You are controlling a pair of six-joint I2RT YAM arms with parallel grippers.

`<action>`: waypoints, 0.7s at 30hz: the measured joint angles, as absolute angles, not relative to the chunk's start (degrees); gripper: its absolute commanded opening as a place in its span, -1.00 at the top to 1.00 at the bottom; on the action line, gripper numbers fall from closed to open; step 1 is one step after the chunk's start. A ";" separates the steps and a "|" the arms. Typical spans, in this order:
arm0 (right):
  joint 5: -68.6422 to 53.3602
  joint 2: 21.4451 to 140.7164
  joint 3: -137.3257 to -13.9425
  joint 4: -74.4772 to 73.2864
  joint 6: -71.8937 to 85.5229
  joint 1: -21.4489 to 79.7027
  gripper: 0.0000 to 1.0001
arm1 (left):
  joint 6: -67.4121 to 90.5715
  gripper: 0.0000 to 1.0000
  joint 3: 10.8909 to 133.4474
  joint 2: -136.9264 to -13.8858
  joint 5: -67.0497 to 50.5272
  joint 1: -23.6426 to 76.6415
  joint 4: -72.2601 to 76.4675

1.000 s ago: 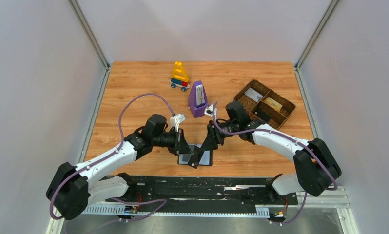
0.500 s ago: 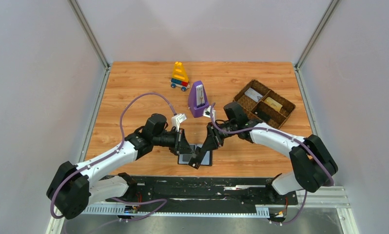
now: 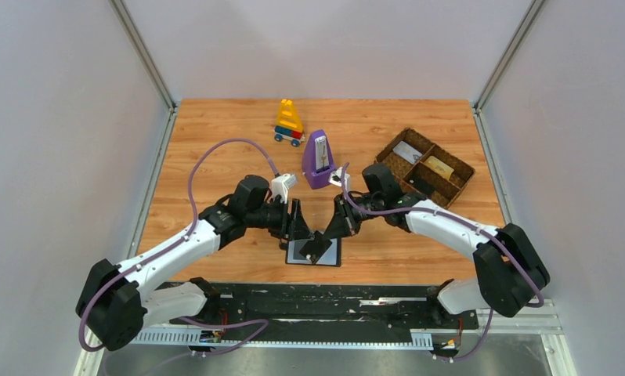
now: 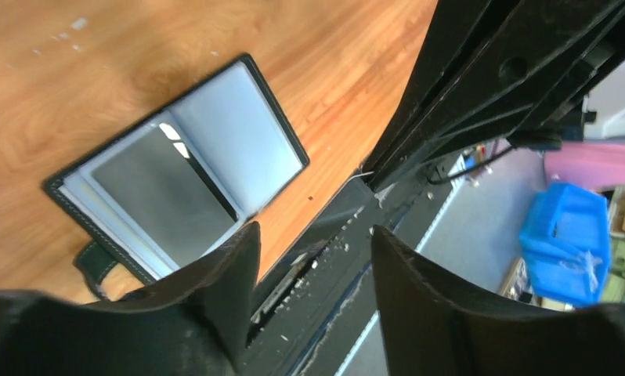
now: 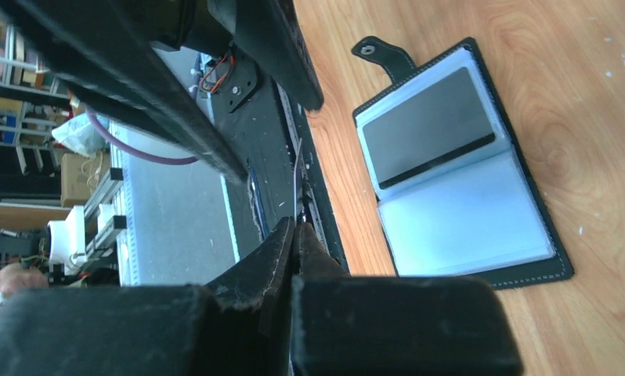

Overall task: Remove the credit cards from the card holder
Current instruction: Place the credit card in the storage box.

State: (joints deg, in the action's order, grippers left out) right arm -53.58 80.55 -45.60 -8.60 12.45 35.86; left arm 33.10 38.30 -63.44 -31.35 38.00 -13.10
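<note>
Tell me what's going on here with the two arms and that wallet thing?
The card holder lies open on the wooden table, near the arms' bases. The right gripper is shut on what looks like a thin card, seen edge-on from its wrist camera and held over the holder. The left gripper is open and empty, hovering beside it. One dark card sits in a sleeve of the holder; the other upturned sleeve looks empty.

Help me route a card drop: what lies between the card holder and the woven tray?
Top view: the right gripper and its wrist reach across the table between card holder and woven tray; nothing else.
</note>
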 measured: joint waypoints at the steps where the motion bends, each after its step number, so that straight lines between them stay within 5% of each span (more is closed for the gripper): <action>1: -52.80 80.31 -45.36 -8.43 13.06 35.81 1.00 | 32.58 -0.56 38.98 -63.37 -30.46 38.00 -14.06; 6: -47.48 78.08 -43.66 -8.60 17.12 34.37 1.00 | 30.68 -0.99 43.38 -62.63 -24.29 38.02 -20.25; 21: -26.81 60.38 -43.64 -10.92 29.52 8.60 1.00 | 21.54 -1.00 58.89 -60.07 -8.69 38.02 -40.12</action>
State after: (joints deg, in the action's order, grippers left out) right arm -26.81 60.38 -43.64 -10.92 29.52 8.60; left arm 21.54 58.89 -60.07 -8.69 38.02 -40.12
